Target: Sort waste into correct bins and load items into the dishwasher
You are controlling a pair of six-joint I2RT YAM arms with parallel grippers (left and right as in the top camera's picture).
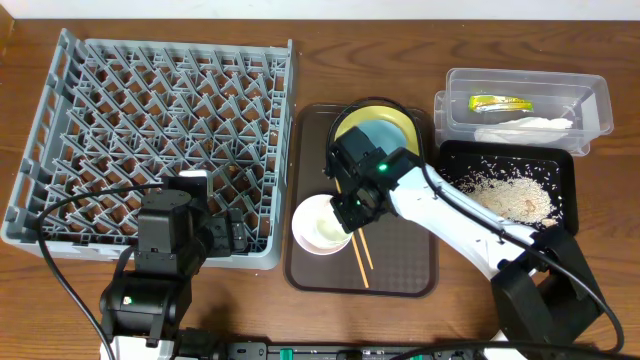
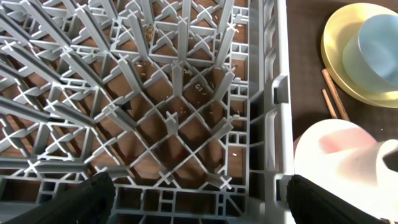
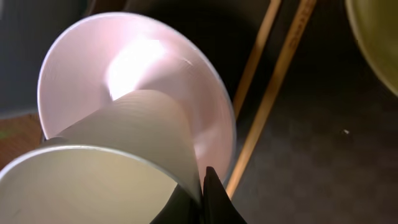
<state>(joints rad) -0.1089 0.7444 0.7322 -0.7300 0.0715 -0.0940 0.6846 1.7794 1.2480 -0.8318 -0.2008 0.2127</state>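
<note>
White cup (image 3: 137, 124) hangs tilted over the white bowl (image 1: 320, 226), its mouth turned toward the right wrist camera. The right pincer (image 1: 351, 211) pinches it at the rim, with one dark finger (image 3: 212, 200) showing against the outside of the wall; the other finger is inside the cup. The white bowl sits at the left edge of the brown tray (image 1: 405, 262). The chopsticks (image 1: 360, 258) lie side by side on that tray just right of the bowl. At the tray's far end rests the plate (image 1: 406, 124) with the blue bowl (image 1: 384, 136) on it, both partly covered by the right arm. The left pincer (image 2: 199, 204) is spread wide and holds nothing, its fingers hovering over the near right corner of the rack (image 1: 150, 110), close to the white bowl. No dishes stand in the rack. On the right of the worktop (image 1: 400, 50), the tub (image 1: 592, 100) holds the wrapper (image 1: 500, 102) and the tissue (image 1: 526, 126). Just in front of it, the black tray (image 1: 566, 205) holds the crumbs (image 1: 510, 192), heaped in its middle.
</note>
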